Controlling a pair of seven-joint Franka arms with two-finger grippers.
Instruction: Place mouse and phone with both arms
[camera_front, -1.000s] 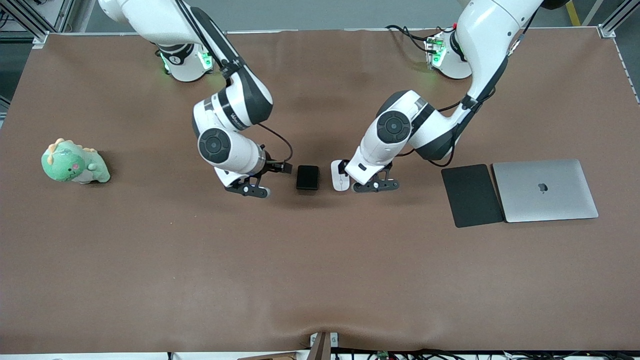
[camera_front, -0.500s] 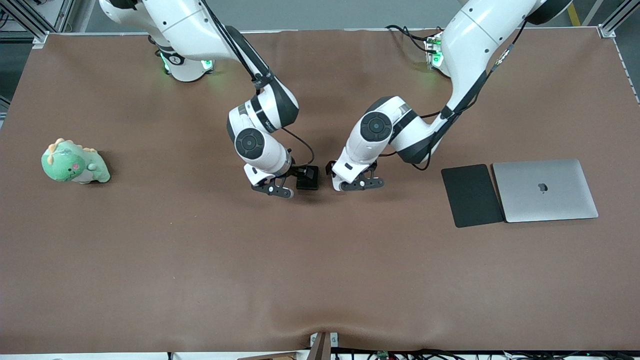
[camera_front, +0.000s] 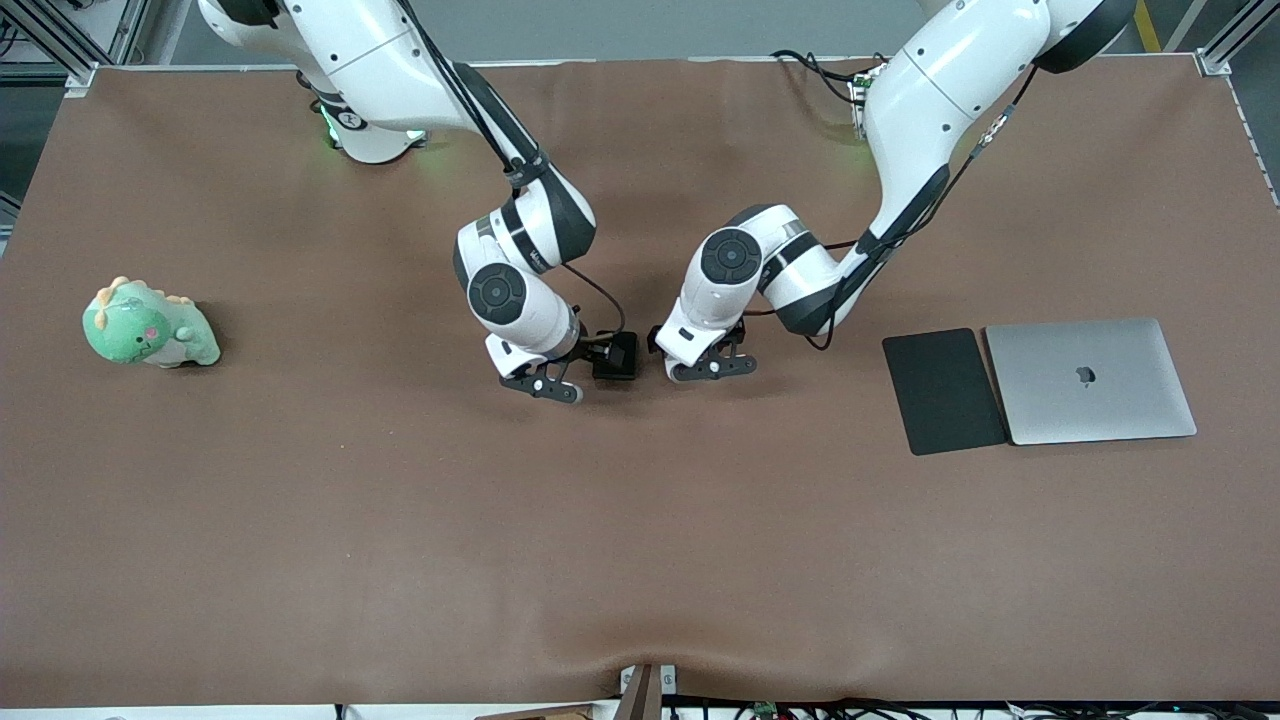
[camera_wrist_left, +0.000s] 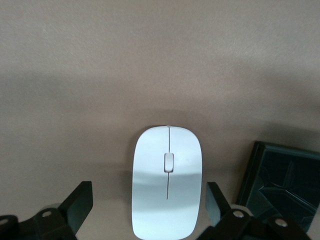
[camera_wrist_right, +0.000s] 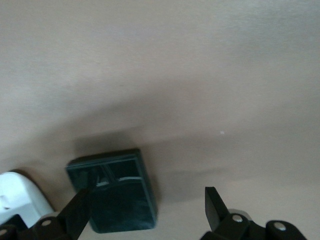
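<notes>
Worktop (camera_front: 300, 520): wide bare brown cover around both tools, edges well apart from them. Laptop (camera_front: 1090, 380) and mouse pad (camera_front: 942, 390) lie toward the left arm's end, plush dinosaur (camera_front: 148, 325) toward the right arm's end.

Left tool (camera_front: 712, 365): low over mouse (camera_wrist_left: 166, 181), fingers spread either side, not touching.

Right tool (camera_front: 560, 377): spread, partly astride phone (camera_wrist_right: 117, 190), one finger over it.

Phone just beside mouse.

Judgement: nothing gripped yet; grasp, carry and placing remain.
</notes>
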